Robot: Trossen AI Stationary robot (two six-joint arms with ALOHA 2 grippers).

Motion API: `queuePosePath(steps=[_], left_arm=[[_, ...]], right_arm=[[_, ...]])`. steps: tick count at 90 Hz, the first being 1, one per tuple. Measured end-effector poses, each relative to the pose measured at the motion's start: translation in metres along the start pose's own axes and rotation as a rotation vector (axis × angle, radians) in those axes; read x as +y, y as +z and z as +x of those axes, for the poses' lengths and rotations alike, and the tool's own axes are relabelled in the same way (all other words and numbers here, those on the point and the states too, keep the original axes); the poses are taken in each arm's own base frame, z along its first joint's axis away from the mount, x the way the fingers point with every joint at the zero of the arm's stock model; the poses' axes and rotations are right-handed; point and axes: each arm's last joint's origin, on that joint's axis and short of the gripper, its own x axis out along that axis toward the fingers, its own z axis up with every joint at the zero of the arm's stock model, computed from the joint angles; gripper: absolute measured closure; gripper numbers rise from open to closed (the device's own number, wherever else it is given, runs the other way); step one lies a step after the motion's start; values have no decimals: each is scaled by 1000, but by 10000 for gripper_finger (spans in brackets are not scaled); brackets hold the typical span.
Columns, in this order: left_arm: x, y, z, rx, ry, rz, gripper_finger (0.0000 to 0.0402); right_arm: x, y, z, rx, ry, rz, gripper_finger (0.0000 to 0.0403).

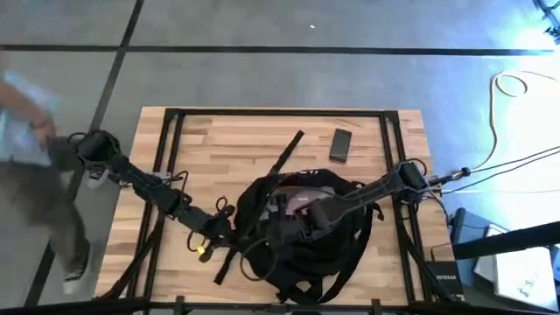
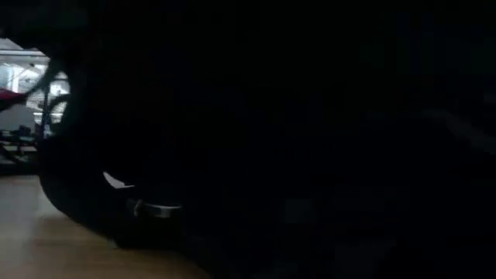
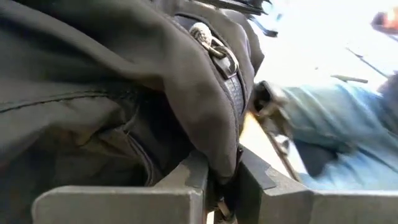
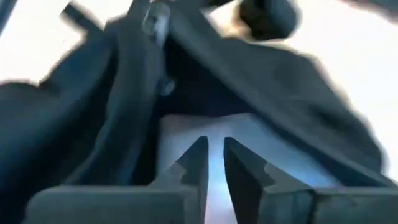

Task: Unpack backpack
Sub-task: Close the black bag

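The black backpack (image 1: 306, 249) lies on the wooden table (image 1: 219, 140) near its front edge, its opening turned up; it fills the low view (image 2: 256, 155). My left gripper (image 1: 225, 229) is at the backpack's left side, shut on its fabric (image 3: 93, 74). My right gripper (image 1: 299, 220) reaches into the opening from the right. In the right wrist view its fingers (image 4: 213, 155) stand almost together over a pale flat thing (image 4: 280, 158) inside the backpack (image 4: 292, 74). A pinkish patch (image 1: 304, 199) shows in the opening. My left gripper pinches a fold of the backpack's black fabric (image 3: 219, 158) between its two fingers, just below the zip and its metal puller (image 3: 208, 40). The fold stands up out of the fingers; how many layers it has cannot be told. My right gripper: I cannot tell whether its fingers touch the pale thing.
A dark flat device (image 1: 340, 144) lies on the far part of the table, right of a loose black strap (image 1: 286, 156). A person (image 1: 26, 140) stands at the table's left edge. Cables (image 1: 507, 87) and a box (image 1: 442, 280) are on the floor to the right.
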Motion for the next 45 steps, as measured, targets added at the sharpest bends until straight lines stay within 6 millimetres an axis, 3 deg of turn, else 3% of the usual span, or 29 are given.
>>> queuePosePath(steps=[11, 28, 45], left_arm=[[-2, -3, 0, 60, -86, 18, 375], [-1, -13, -1, 180, -119, 23, 375], [1, -18, -2, 228, -105, 22, 375]], right_arm=[[6, 7, 17, -81, 134, -20, 323], [16, 12, 42, -156, 167, -49, 248], [27, -1, 86, -120, 149, -63, 225]])
